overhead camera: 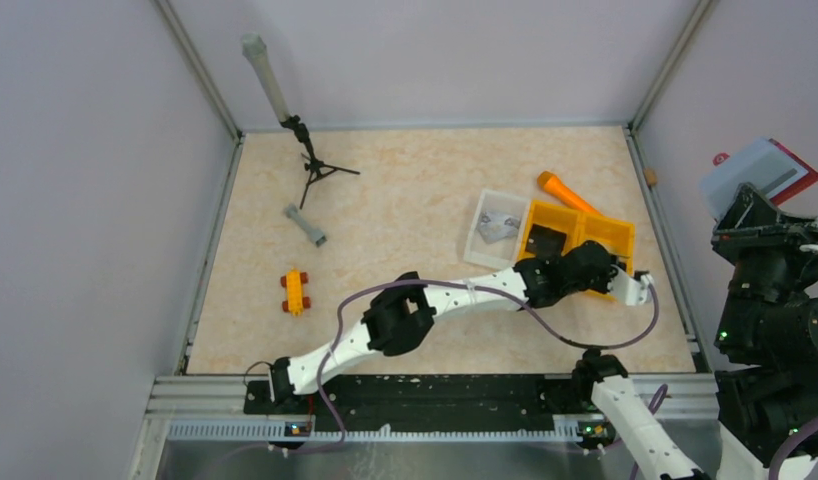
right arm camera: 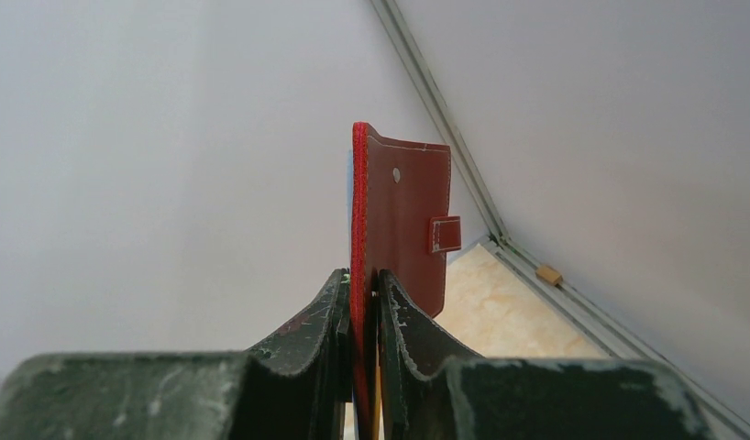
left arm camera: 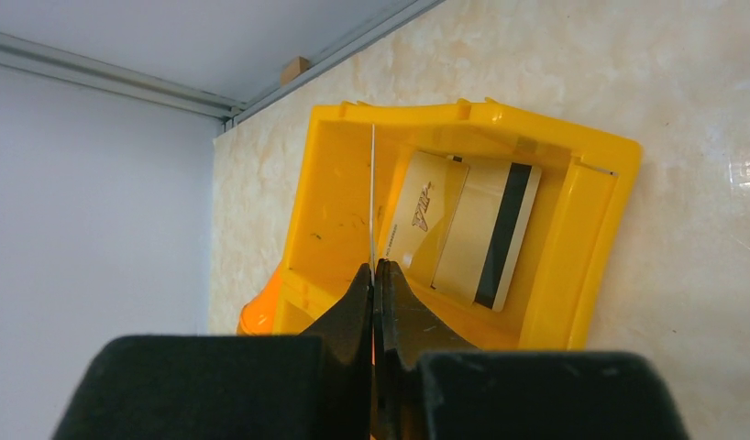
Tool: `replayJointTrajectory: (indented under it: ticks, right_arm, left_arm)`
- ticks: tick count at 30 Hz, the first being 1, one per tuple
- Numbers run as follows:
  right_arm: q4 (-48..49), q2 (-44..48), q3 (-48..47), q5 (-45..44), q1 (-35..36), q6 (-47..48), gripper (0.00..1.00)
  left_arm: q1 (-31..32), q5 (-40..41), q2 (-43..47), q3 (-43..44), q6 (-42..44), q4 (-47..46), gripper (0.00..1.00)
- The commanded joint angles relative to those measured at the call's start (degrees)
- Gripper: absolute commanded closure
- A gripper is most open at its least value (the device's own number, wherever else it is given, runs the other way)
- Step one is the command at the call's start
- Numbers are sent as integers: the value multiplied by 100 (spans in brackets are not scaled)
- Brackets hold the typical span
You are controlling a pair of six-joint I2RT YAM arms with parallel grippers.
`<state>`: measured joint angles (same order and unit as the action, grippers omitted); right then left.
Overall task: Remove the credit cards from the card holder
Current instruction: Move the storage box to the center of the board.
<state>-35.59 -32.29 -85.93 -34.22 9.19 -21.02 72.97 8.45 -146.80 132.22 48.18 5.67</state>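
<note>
**Mia:** What is on the left side of the table (overhead camera: 405, 180)?

**Ben:** A grey stick on a little black stand (overhead camera: 303, 150). Nearer to us lie a small grey bar (overhead camera: 305, 225) and an orange toy car (overhead camera: 295, 292). They are all apart from each other.

**Mia:** And further along?

**Ben:** A white tray (overhead camera: 482, 235) with something grey in it. Just beside it is the yellow tray (left arm camera: 582, 238). An orange torch (overhead camera: 565, 190) lies right behind that.

**Mia:** Where is the left arm?

**Ben:** It reaches across to the yellow tray. The left claw (left arm camera: 374, 275) is pressed tight on a thin card (left arm camera: 372, 183). We see that card from its edge, sticking out over one part of the tray.

**Mia:** Are there more cards?

**Ben:** Yes, two lie flat in that same part. A tan card (left arm camera: 417, 215) and a striped card (left arm camera: 486, 234) overlap there.

**Mia:** And on the right?

**Ben:** The right claw (right arm camera: 362, 284) pinches the card holder (right arm camera: 403, 220) by its bottom edge. The dark red holder stands upright, high up, off the right side of the table. Its little strap tab (right arm camera: 445, 234) sticks out at one side.
</note>
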Motion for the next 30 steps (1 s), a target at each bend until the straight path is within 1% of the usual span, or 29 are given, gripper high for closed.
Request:
replayJointTrajectory:
  ticks: [1,8,11,15,16,17,19,20,23,27,30]
  right_arm:
    - [155,-21,5,123,-42,20,100]
    - [180,7,178,208,-45,-59,100]
    - [176,15,231,237,-42,-94,100]
    - [179,25,282,255,-49,-117,100]
    - [179,25,285,263,-41,-124,100]
    - [179,25,287,266,-43,-134,100]
    - [174,14,261,299,-46,-152,100]
    - [158,8,250,318,-48,-164,100]
    - [122,9,232,354,-49,-182,100]
    - [103,16,265,395,-41,-226,100]
    - [102,19,297,457,-48,-254,100]
  left_arm:
    - [-107,-205,63,95,-417,23,100]
    - [-409,327,124,-269,-554,525,100]
    - [-590,129,357,-746,-787,588,100]
    - [-681,-85,786,-1383,-971,102,100]
    - [-671,-209,818,-1361,-1066,94,100]
    - [-670,-285,772,-1193,-1146,275,100]
    - [-677,-171,644,-797,-1230,686,100]
    - [-679,-77,658,-809,-1200,746,100]
    - [-749,160,952,-1582,-1020,449,100]
    - [-907,378,1221,-2113,-1091,513,100]
    - [-930,544,1506,-2776,-935,86,100]
